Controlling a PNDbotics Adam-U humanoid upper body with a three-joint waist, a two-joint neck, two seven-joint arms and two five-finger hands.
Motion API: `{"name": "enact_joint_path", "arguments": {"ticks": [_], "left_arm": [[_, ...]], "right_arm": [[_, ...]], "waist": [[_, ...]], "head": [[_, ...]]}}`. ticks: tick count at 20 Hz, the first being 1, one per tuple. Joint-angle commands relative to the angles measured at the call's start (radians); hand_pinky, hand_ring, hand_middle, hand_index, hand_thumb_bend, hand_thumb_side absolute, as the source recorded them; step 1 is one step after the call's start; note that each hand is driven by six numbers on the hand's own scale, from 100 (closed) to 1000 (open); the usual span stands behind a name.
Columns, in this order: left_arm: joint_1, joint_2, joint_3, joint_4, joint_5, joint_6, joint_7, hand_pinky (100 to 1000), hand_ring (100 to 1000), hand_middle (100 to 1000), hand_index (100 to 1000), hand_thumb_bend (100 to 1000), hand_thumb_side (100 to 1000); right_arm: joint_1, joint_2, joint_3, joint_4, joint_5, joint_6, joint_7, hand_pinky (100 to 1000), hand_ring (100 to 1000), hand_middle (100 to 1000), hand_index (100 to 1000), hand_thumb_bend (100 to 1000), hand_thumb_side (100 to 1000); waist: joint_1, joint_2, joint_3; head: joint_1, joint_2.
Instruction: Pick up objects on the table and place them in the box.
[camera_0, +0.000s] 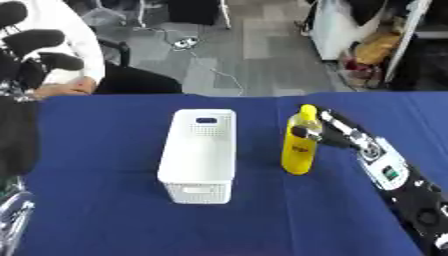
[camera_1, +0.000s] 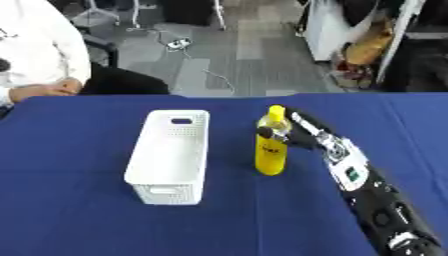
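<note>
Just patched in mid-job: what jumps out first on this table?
The yellow bottle stands upright mid-table on the blue cloth, with the right hand open round it from the right. Just left of it sits the white box. The left hand shows at the upper left edge.

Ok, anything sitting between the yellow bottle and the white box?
Nothing: only bare blue tablecloth separates the yellow bottle from the white box, clearest in the left eye view.

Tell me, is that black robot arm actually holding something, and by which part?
No: the right hand has its fingers open round the upper body of the upright yellow plastic bottle, just below the neck.
</note>
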Motion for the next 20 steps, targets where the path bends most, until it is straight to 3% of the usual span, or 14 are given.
{"name": "enact_joint_path", "arguments": {"ticks": [1,8,13,16,17,20], "left_arm": [[-0.024,0.0,0.003,-0.014,0.011,0.001,-0.007,684,750,849,861,262,913],[-0.043,-0.012,-0.003,-0.014,0.027,0.004,-0.02,685,750,849,860,262,913],[-0.054,-0.017,-0.005,-0.014,0.038,0.007,-0.025,686,751,849,861,263,912],[-0.059,-0.019,-0.005,-0.014,0.043,0.008,-0.028,686,751,849,860,263,912],[-0.059,-0.02,-0.005,-0.014,0.044,0.008,-0.029,686,751,849,861,263,912],[-0.064,-0.023,-0.004,-0.014,0.046,0.008,-0.03,687,751,849,861,263,912]], "right_arm": [[-0.034,-0.002,-0.016,0.016,-0.038,0.015,0.013,907,910,883,1000,916,805],[-0.055,0.002,-0.015,0.06,-0.064,0.034,0.045,828,880,882,1000,875,725],[-0.058,0.014,-0.02,0.111,-0.064,0.087,0.046,571,690,656,970,806,601],[-0.06,0.016,-0.034,0.133,-0.08,0.116,0.007,166,438,454,765,714,537],[-0.059,0.016,-0.037,0.133,-0.08,0.117,-0.028,100,350,380,685,691,541],[-0.053,0.016,-0.048,0.121,-0.079,0.076,-0.172,100,119,150,438,525,623]], "waist": [[0.002,-0.008,0.005],[0.0,0.0,0.021],[-0.002,0.003,0.029],[-0.003,0.005,0.031],[-0.003,0.006,0.032],[-0.001,0.011,0.035]], "head": [[-0.014,-0.022],[-0.025,-0.036],[-0.024,-0.043],[-0.023,-0.047],[-0.021,-0.048],[0.009,-0.071]]}}
